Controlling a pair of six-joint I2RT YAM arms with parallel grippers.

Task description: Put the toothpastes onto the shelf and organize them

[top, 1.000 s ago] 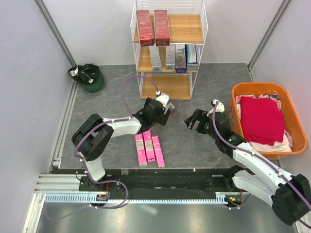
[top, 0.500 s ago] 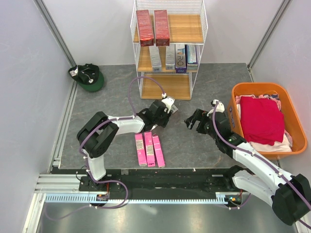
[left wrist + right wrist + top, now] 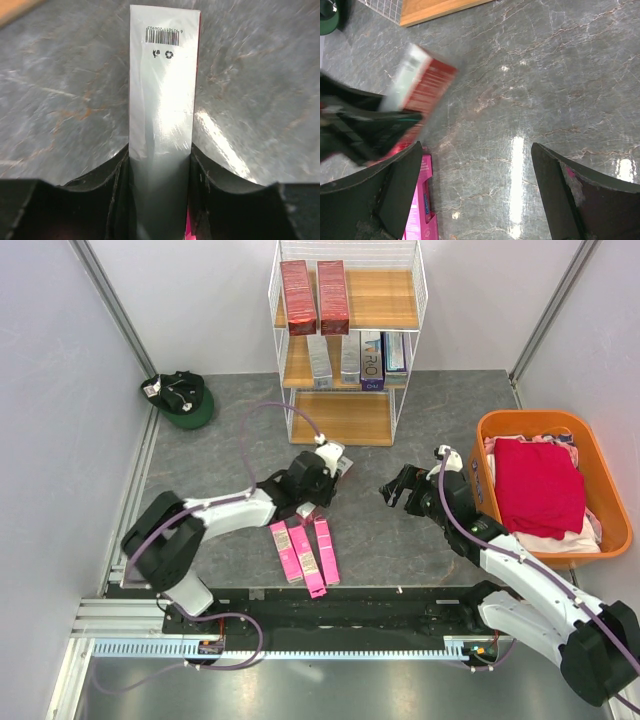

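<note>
A dark red toothpaste box (image 3: 161,100) is clamped around its middle in the left gripper (image 3: 306,480), just before the shelf (image 3: 345,418), its long axis aimed roughly shelfward, while the right gripper (image 3: 475,165) is spread empty, farther off.

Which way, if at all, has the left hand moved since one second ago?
Yes. The left hand, gripping a dark red toothpaste box, has drawn back from the shelf, downward in the overhead view and slightly left.
</note>
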